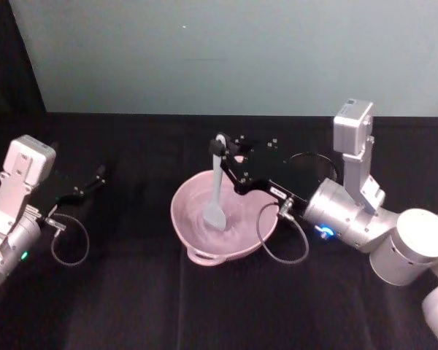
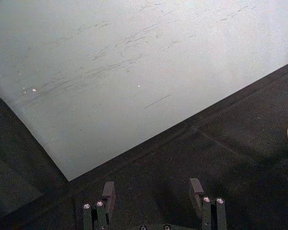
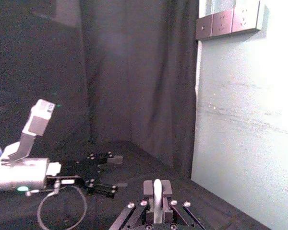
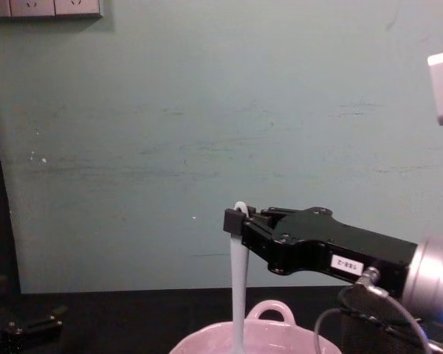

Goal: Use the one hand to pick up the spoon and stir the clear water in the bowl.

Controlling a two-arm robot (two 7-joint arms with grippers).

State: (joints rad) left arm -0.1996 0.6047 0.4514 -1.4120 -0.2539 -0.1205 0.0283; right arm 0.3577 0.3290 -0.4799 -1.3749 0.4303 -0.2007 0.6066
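My right gripper [image 1: 220,146] is clamped on the top end of the spoon [image 1: 216,191], holding it close to upright. The flat blade is down inside the bowl [image 1: 181,219], near the middle. The bowl sits on the black surface [image 1: 131,292] straight in front of me, with its small loop handle on my side. My left gripper [image 1: 95,177] is parked well off to the left, fingers spread wide and holding nothing.

What worries me most is the grip. I hold a long, slim handle right at its tip, so any drag on the broad blade works as a lever against my fingers. If the blade catches the bowl's wall or floor, I expect the spoon to twist or slide in my hold.

A sweep that runs too wide would push the blade against the side. The bowl could then skid or tip on the cloth.

I cannot tell how high the water stands, so a quick stroke may slop it over the rim.

My grey cable [image 1: 281,244] loops just beside the bowl's right rim. A careless turn of the wrist could drag it over the edge or into the water
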